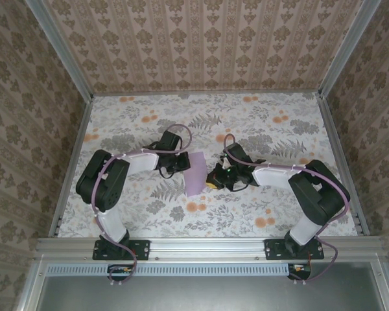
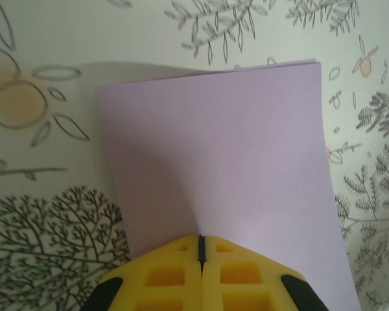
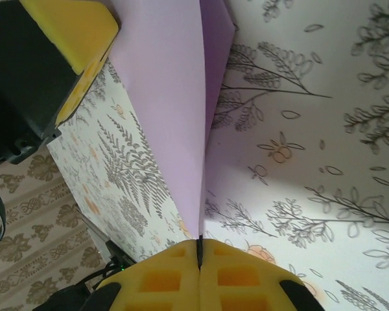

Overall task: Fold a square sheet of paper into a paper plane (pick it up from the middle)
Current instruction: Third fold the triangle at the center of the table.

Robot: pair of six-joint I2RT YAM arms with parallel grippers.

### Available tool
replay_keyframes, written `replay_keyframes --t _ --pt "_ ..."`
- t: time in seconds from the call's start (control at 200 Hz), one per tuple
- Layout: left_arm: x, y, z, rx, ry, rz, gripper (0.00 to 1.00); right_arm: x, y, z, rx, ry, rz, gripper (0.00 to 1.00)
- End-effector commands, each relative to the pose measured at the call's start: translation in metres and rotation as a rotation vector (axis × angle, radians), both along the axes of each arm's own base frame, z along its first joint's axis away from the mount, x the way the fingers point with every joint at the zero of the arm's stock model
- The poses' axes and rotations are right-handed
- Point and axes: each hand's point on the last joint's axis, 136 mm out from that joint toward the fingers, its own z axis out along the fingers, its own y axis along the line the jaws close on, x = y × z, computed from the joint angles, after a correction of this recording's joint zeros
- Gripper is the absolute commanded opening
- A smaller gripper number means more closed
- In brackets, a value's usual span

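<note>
The square sheet of paper [image 1: 196, 173], lilac, hangs above the middle of the table between my two grippers, held up off the floral cloth. It looks doubled over: two layers show at its far edge [image 2: 214, 155] and along its side [image 3: 175, 97]. The left gripper [image 1: 184, 169] [image 2: 201, 238] is shut on the sheet's near edge, its yellow jaws pressed together. From the other side, the right gripper [image 1: 209, 180] [image 3: 200, 243] is shut on the sheet's edge, which runs straight into its closed jaws. The left gripper's yellow finger [image 3: 71, 32] shows beyond the sheet in the right wrist view.
The table [image 1: 259, 123] has a floral cloth and is boxed in by patterned walls on three sides. An aluminium rail [image 1: 207, 246] with both arm bases runs along the near edge. Purple cables loop over both arms.
</note>
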Motion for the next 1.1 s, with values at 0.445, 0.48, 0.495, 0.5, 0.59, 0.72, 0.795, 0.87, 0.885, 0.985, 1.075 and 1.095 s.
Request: replay_keyframes --t 0.445,0.48,0.495,0.5,0.59,0.72,0.795,0.87,0.885,0.985,1.075,1.095 --pt "-0.008 -0.002 -0.003 0.003 0.038 -0.04 0.04 0.037 0.035 -0.009 -0.026 -0.032 0.018 0.06" --pt "-0.006 -0.003 0.003 -0.006 0.026 -0.044 0.06 0.039 0.037 -0.011 -0.024 -0.033 0.016 0.06" --pt "-0.005 -0.003 0.006 -0.009 0.02 -0.045 0.06 0.039 0.037 -0.012 -0.025 -0.033 0.016 0.06" --pt "-0.005 -0.003 0.007 -0.009 0.02 -0.046 0.06 0.04 0.038 -0.012 -0.024 -0.034 0.016 0.06" --pt "-0.001 -0.002 0.02 -0.01 -0.01 -0.05 0.1 0.044 0.041 -0.015 -0.021 -0.038 0.013 0.06" --pt "0.0 0.01 0.023 0.021 -0.018 -0.029 0.12 0.046 0.045 -0.019 -0.026 -0.037 0.028 0.06" --pt "-0.001 0.017 0.019 0.035 -0.01 -0.013 0.12 0.046 0.047 -0.021 -0.027 -0.032 0.033 0.06" --pt "-0.003 0.02 0.013 0.035 0.004 -0.006 0.11 0.045 0.047 -0.023 -0.029 -0.032 0.037 0.06" --pt "-0.003 0.02 0.012 0.035 0.006 -0.005 0.11 0.046 0.048 -0.022 -0.028 -0.033 0.036 0.06" --pt "-0.003 0.017 0.008 0.02 0.02 -0.011 0.08 0.046 0.049 -0.025 -0.026 -0.031 0.042 0.06" --pt "-0.003 0.014 0.003 0.015 0.031 -0.018 0.06 0.046 0.051 -0.026 -0.025 -0.031 0.046 0.06" --pt "-0.003 0.014 0.001 0.017 0.036 -0.018 0.06 0.046 0.05 -0.026 -0.026 -0.03 0.047 0.06"
